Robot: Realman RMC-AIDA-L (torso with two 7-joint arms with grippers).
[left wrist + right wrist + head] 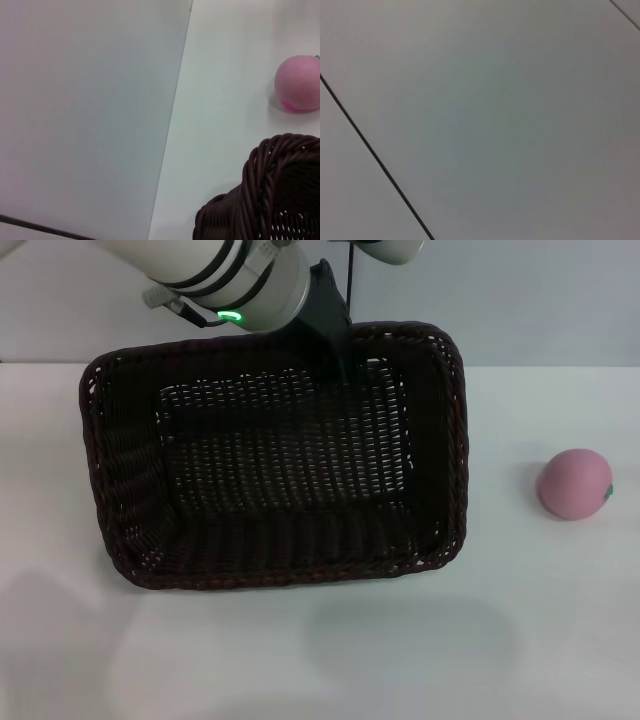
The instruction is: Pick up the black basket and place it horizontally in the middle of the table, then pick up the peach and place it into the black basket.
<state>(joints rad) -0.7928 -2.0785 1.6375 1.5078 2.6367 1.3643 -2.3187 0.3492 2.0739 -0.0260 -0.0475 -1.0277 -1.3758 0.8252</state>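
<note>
The black basket (452,445) fills the middle of the head view, long side across, open side up. A faint shadow on the white table (300,660) in front of it suggests that it hangs above the tabletop. My left gripper (340,362) reaches in from the upper left and is shut on the basket's far rim, one dark finger inside the wall. The rim's corner shows in the left wrist view (270,195). The pink peach (574,483) lies on the table to the right of the basket, apart from it; it also shows in the left wrist view (298,82). My right gripper is out of view.
A pale wall panel (85,110) stands behind the table's far edge. A bit of my right arm (390,248) shows at the top of the head view. The right wrist view shows only a grey panel with a dark seam (375,155).
</note>
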